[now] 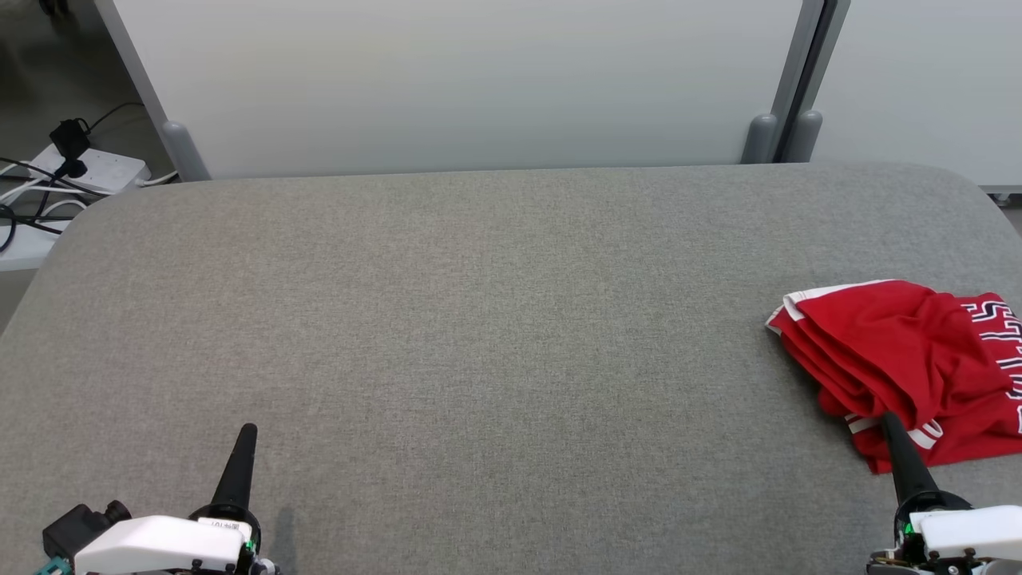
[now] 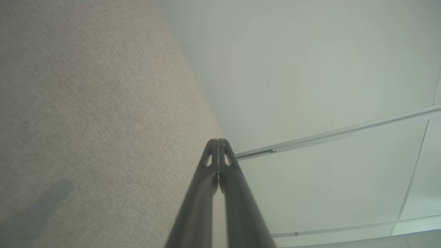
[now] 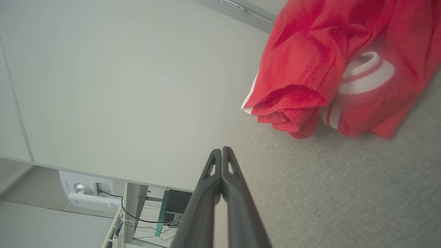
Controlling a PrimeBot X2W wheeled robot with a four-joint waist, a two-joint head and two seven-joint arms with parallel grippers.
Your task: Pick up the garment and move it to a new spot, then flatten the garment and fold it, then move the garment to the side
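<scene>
A red garment (image 1: 902, 359) with white trim and lettering lies bunched and loosely folded at the right edge of the grey table (image 1: 479, 319). In the right wrist view the garment (image 3: 310, 69) fills the upper right, lying on the cloth surface. My right gripper (image 1: 889, 422) is shut, empty, at the lower right, its tip overlapping the garment's near hem in the head view. The right gripper (image 3: 221, 150) has fingers pressed together, clear of the cloth. My left gripper (image 1: 248, 432) is shut and empty at the lower left, far from the garment; its fingertips (image 2: 218, 142) meet.
Pale partition panels (image 1: 463, 80) stand behind the table's far edge, with grey posts (image 1: 758, 136). A white power strip with black cables (image 1: 88, 168) lies on the floor at the far left. The table's rounded corners show at both far sides.
</scene>
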